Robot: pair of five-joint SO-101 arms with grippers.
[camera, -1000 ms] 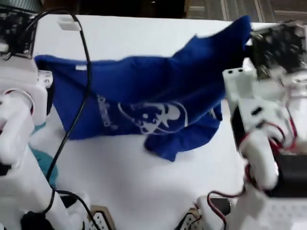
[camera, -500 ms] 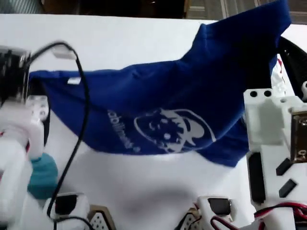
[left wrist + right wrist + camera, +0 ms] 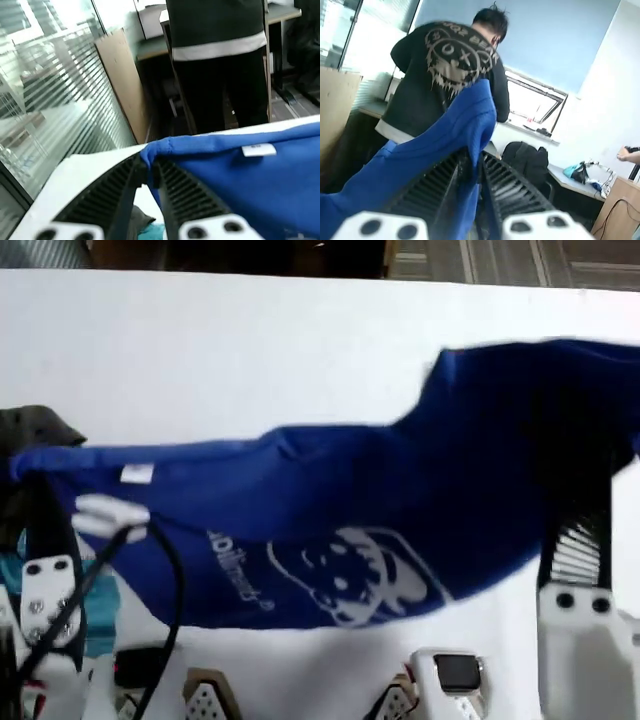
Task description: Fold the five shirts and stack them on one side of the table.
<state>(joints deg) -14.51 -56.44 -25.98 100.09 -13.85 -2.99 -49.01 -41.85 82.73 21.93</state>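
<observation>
blue shirt (image 3: 400, 500): hangs stretched across mid-frame above the white counter (image 3: 250, 350) | left claw (image 3: 149, 164): pinching its hem, frame left | right claw (image 3: 471, 159): pinching its far end, frame right

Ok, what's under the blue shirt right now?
The blue shirt hangs held up over the white table. Under its left end a teal cloth peeks out. Whatever lies on the table beneath the shirt's middle is covered by the fabric.

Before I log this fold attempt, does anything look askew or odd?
The blue printed fabric shirt is stretched, bunched and slanted, between the left gripper and right gripper, not flat on the white table.
</observation>
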